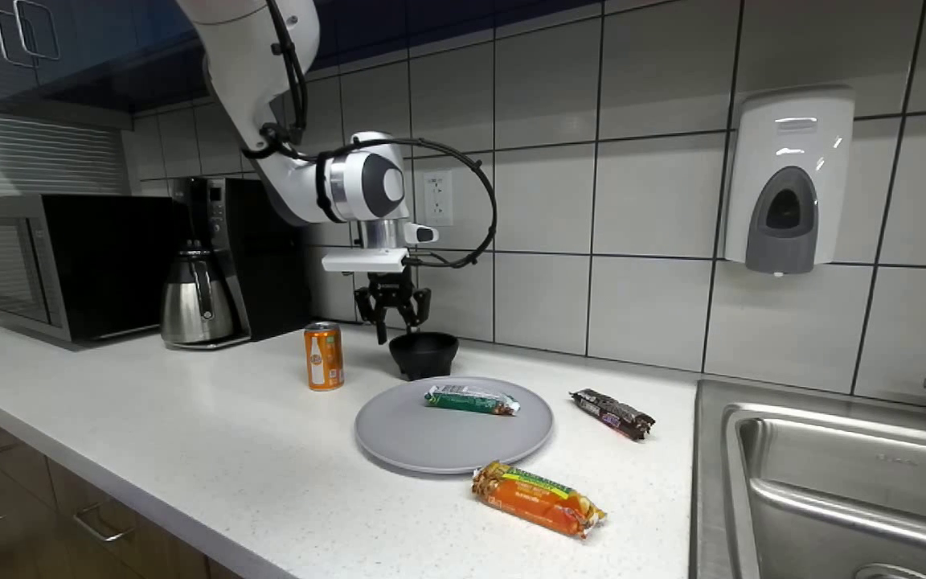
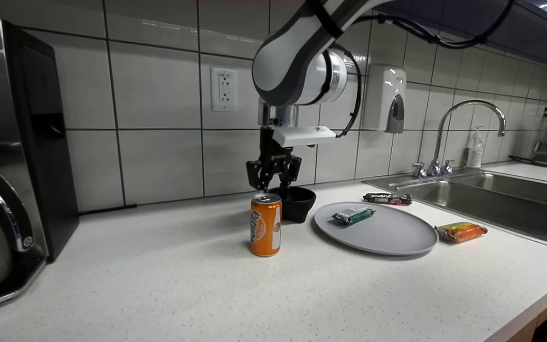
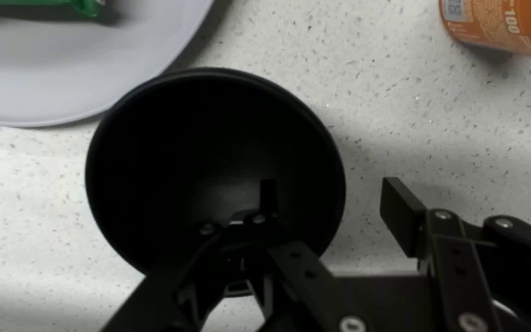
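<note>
"While you have the wrist view up, how does the pincer (image 3: 329, 193) stand?"

"Spread. Its fingers (image 3: 399, 216) are well separated: seen from above, one sits over the hollow of the black bowl (image 3: 191, 133) and the other is outside it, so the rim passes between them. Whether the inner tip dips below the rim, I can't tell."

"And where's the bowl itself?"

"Upright on the tabletop (image 1: 190, 418), near the tiled wall (image 1: 535, 297) and just beside the grey plate (image 1: 407, 442)."

"What's on the plate?"

"A bar in a green wrapper (image 1: 471, 400). Another, in an orange wrapper (image 1: 539, 500), lies right by the plate's edge, and one in a dark wrapper (image 1: 612, 413) lies near the plate, towards the sink (image 1: 712, 482)."

"Any drinks?"

"An orange can (image 2: 265, 225), upright near the bowl. In an exterior view it stands in front of the bowl and covers part of it."

"Further off?"

"A coffee maker (image 1: 262, 249) with a steel jug (image 1: 188, 304), beside a black microwave (image 1: 109, 257). A soap dispenser (image 1: 792, 137) hangs on the wall by the sink."
</note>
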Action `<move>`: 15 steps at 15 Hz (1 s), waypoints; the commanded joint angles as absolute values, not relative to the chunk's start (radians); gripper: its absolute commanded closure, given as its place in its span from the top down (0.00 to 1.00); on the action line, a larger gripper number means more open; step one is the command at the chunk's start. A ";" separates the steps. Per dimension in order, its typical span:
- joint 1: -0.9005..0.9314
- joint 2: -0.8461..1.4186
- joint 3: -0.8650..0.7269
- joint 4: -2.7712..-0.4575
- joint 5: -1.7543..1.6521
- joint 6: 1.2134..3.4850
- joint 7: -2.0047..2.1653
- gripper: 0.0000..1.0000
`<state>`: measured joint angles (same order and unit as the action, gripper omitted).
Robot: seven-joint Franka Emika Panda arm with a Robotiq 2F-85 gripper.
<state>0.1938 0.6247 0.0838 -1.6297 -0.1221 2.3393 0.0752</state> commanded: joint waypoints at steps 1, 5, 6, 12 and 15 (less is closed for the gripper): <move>0.195 0.622 0.083 -1.600 -0.115 2.307 0.055 0.93; 0.189 0.597 0.080 -1.615 -0.111 2.320 0.061 1.00; 0.188 0.590 0.078 -1.621 -0.111 2.322 0.065 1.00; 0.187 0.524 0.048 -1.679 -0.118 2.331 0.103 1.00; 0.194 0.485 0.026 -1.715 -0.126 2.325 0.154 1.00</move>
